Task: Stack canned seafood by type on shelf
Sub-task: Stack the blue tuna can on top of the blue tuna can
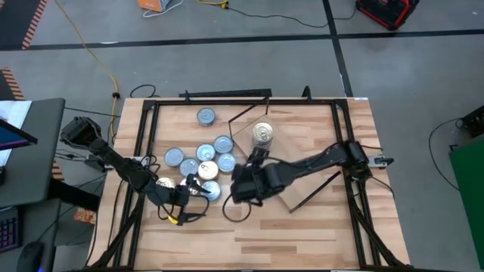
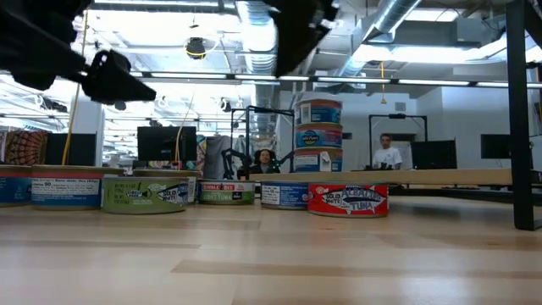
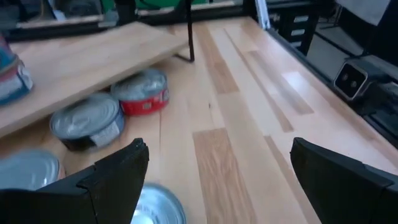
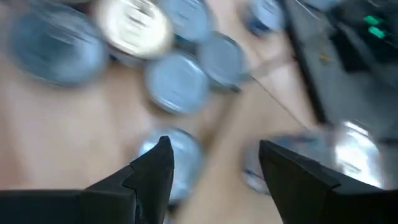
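Several flat round tins of canned seafood with silver lids lie loose on the table's left half. A stack of three tins stands on the shelf, a light-wood board in a thin dark frame. My left gripper hovers open over the near side of the loose tins, with one tin just below its finger and nothing between the fingers. My right gripper is open above the right side of the group, slanting down, and holds nothing.
Dark frame rails run along the table's left, right and far sides. A red-labelled tin and a dark-labelled one lie by the shelf's edge. Bare planks stretch across the near half of the table. People sit in the room beyond.
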`<act>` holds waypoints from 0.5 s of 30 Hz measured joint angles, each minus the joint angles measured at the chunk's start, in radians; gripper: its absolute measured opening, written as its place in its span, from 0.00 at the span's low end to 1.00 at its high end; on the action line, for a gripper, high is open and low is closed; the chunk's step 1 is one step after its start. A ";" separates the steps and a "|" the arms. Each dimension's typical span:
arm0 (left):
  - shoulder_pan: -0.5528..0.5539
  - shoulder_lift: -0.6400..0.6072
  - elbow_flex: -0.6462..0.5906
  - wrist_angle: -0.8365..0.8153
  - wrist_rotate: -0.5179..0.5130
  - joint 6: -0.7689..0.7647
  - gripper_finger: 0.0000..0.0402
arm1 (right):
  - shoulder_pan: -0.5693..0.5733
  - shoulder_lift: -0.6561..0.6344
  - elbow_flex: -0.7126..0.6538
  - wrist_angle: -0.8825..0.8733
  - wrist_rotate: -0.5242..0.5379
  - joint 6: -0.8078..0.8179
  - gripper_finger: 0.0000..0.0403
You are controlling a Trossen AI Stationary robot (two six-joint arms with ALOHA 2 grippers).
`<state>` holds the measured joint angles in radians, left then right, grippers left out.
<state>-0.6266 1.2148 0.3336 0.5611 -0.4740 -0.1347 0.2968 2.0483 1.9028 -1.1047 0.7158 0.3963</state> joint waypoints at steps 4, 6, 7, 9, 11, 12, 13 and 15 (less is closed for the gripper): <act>0.000 0.000 0.001 -0.066 0.061 -0.086 0.94 | 0.008 0.003 -0.120 0.313 -0.134 -0.082 0.67; 0.000 -0.001 0.025 -0.147 0.074 -0.123 0.94 | 0.003 0.001 -0.193 0.466 -0.189 -0.127 0.67; 0.000 -0.004 0.046 -0.208 0.076 -0.140 0.94 | -0.001 0.001 -0.229 0.531 -0.197 -0.144 0.67; 0.003 -0.007 0.103 -0.354 0.066 -0.168 0.94 | -0.009 0.001 -0.298 0.609 -0.199 -0.167 0.67; 0.004 -0.006 0.159 -0.499 0.047 -0.186 0.94 | -0.022 0.001 -0.358 0.684 -0.200 -0.185 0.67; 0.004 -0.006 0.181 -0.565 0.031 -0.196 0.94 | -0.026 0.000 -0.384 0.729 -0.200 -0.194 0.67; 0.004 -0.006 0.202 -0.629 0.017 -0.205 0.94 | -0.030 -0.002 -0.409 0.772 -0.201 -0.207 0.67; 0.007 -0.007 0.236 -0.738 0.000 -0.235 0.94 | -0.036 -0.002 -0.446 0.848 -0.212 -0.247 0.67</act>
<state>-0.6193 1.2083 0.5698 -0.1771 -0.4737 -0.3697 0.2605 2.0460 1.4566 -0.2563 0.5035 0.1490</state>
